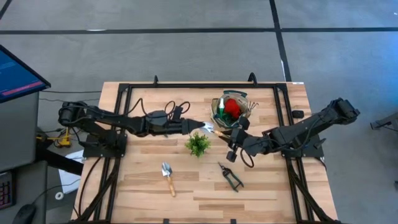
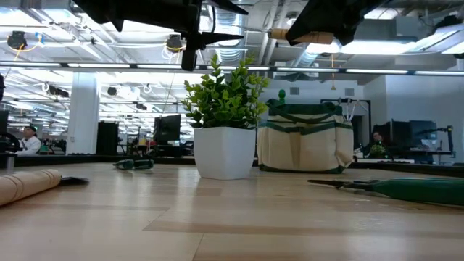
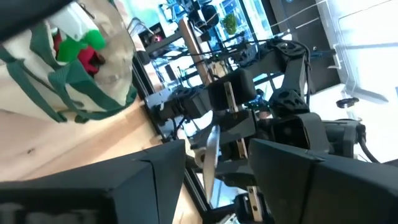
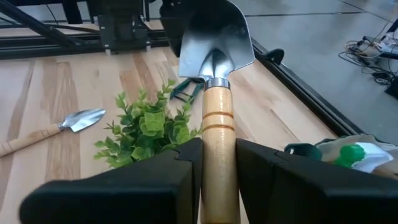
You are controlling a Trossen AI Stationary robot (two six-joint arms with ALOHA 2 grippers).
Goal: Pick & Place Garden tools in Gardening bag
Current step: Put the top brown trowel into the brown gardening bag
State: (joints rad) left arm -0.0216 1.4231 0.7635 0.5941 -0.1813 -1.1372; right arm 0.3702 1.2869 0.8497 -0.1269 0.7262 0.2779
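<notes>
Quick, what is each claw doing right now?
Left claw: open, its fingers around the trowel blade.
Right claw: shut on the trowel's wooden handle.

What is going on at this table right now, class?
The right end effector is shut on a wooden-handled trowel, holding it above the table beside the gardening bag. The left end effector is open, close to the trowel's blade. Red gloves already sit in the bag. Another trowel and pruning shears lie on the table near the small plant.
</notes>
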